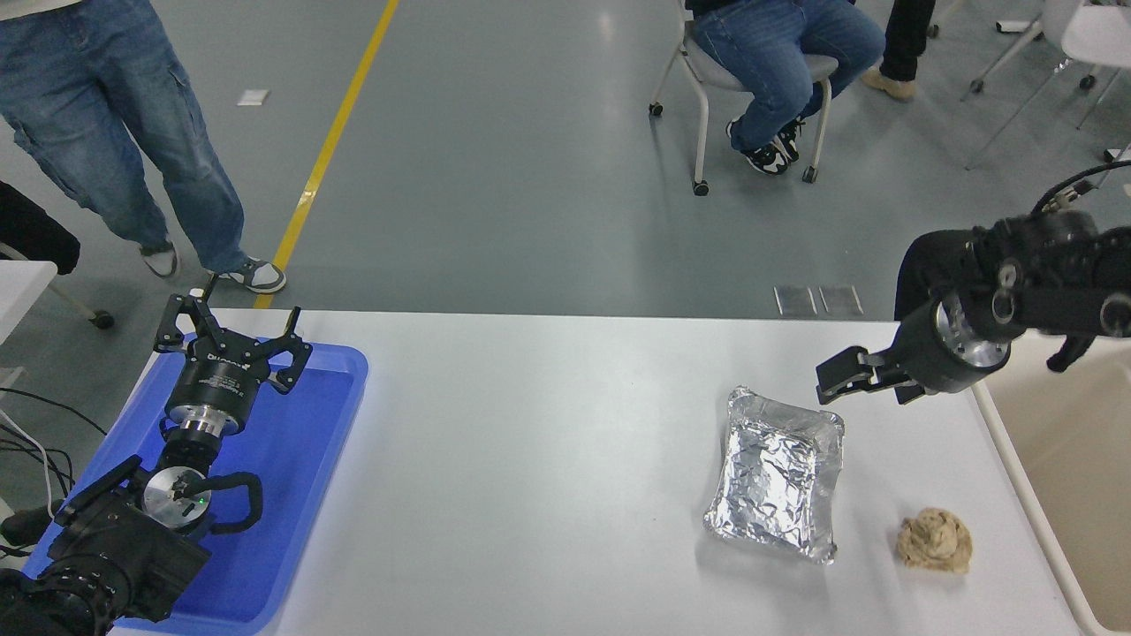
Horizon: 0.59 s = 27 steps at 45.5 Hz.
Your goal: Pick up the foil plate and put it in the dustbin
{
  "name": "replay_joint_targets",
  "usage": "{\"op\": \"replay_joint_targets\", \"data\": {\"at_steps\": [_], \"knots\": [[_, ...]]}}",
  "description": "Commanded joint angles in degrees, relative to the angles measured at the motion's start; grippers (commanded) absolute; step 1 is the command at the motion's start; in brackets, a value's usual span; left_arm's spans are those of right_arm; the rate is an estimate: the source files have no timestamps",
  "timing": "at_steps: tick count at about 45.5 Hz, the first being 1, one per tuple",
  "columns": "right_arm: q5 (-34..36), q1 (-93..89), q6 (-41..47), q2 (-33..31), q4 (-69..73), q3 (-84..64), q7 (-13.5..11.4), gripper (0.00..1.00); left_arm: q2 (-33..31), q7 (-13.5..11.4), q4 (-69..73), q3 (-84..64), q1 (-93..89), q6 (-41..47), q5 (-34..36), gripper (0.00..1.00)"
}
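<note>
Head view looks down over a smooth white table point(548, 415). Right of center sits the foil plate point(778, 474), a shiny, heavily crinkled aluminium tray, rectangular with rounded corners and a raised wrinkly rim. Its long axis runs roughly away from the camera, with the far end tipped slightly to the right. It lies flat, open side up. Just to its right, near the table's front edge, is a small crumpled brown paper ball point(935, 540), lumpy and matte, close to the plate but not touching it.

The right gripper point(835, 375) comes in from the right edge, pointing left, its tip just beyond the plate's far right corner and holding nothing; the fingers look close together, but honestly I can't tell for sure. Past the table's right edge is the dustbin point(1060, 459), a beige plastic tub with a thick rounded rim. The left gripper point(231, 336) is parked over a flat, glossy blue plastic tray point(309, 495) at lower left, fingers spread wide.
</note>
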Motion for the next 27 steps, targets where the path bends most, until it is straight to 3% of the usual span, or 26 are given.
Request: {"op": "replay_joint_targets", "data": {"at_steps": [1, 23, 27], "knots": [[-1.4, -9.2, -2.5, 2.9, -5.3, 3.6, 0.0, 1.00, 0.0, 0.0, 0.1, 0.0, 0.0, 0.0, 0.0, 1.00], [-2.3, -18.6, -8.0, 5.9, -12.0, 4.2, -0.3, 1.00, 0.0, 0.0, -0.1, 0.0, 0.0, 0.0, 0.0, 1.00], [-2.3, -20.3, -9.7, 6.0, -13.4, 4.2, -1.2, 1.00, 0.0, 0.0, -0.1, 0.0, 0.0, 0.0, 0.0, 1.00]]}}
